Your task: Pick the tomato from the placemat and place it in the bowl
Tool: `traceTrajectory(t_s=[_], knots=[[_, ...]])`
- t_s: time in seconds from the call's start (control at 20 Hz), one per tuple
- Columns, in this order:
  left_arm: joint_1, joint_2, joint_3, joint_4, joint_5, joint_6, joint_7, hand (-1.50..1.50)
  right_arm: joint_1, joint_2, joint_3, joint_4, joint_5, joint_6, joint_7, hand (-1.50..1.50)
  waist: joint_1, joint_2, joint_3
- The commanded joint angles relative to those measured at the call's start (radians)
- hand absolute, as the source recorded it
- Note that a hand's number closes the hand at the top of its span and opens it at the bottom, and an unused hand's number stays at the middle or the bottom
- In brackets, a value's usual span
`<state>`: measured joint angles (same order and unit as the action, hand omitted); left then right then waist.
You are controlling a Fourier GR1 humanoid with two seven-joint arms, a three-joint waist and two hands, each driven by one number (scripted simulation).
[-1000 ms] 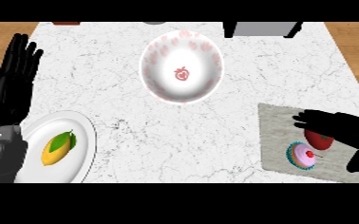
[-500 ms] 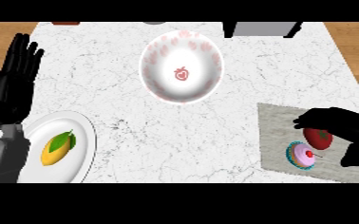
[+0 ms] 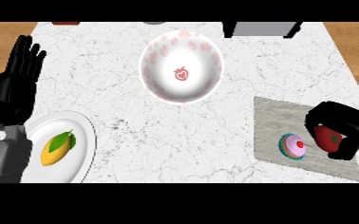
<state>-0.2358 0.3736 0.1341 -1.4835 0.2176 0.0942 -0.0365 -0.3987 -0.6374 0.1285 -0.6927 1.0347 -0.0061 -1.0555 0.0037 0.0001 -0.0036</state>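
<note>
The tomato [image 3: 329, 138] sits on the placemat [image 3: 280, 114] at the near right of the desk [image 3: 126, 104], just right of a cupcake [image 3: 293, 146]. The right robot hand [image 3: 335, 119] curls round the tomato, grasping it. The left robot hand [image 3: 21, 76] rests released at the far left edge, fingers up. The tomato looks round, smooth and light, likely slippery and easily bruised; holding it across its widest part seems safest. The bowl [image 3: 182, 73] stands well apart, far and left.
</note>
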Motion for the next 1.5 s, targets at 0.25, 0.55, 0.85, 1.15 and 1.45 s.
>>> traceTrajectory(t_s=[0.25,0.55,0.85,1.15,1.45], knots=[[0.013,0.001,0.011,-0.016,-0.001,0.002,-0.003,0.0,-0.011,-0.05,-0.241,0.181,-0.068,0.018,0.589,1.5,-0.009,-0.002,0.001],[-0.007,-0.032,-0.01,0.003,-0.027,0.02,0.005,0.0,-0.037,-0.068,-0.278,0.057,-0.088,0.014,0.735,1.5,-0.013,-0.003,0.003],[0.065,-0.004,0.031,-0.046,-0.015,-0.004,-0.005,0.0,0.041,-0.105,-0.328,-0.284,-0.164,0.093,0.854,1.5,-0.024,-0.011,0.001],[0.031,0.029,0.07,0.009,0.005,-0.035,-0.012,0.0,0.049,-0.103,-0.396,-0.599,-0.338,0.251,0.838,1.5,-0.04,-0.013,0.0],[0.041,-0.027,0.016,-0.068,-0.027,0.015,0.027,0.0,-0.025,-0.026,-0.438,-0.862,-0.53,0.445,1.016,1.5,-0.023,-0.014,0.001]])
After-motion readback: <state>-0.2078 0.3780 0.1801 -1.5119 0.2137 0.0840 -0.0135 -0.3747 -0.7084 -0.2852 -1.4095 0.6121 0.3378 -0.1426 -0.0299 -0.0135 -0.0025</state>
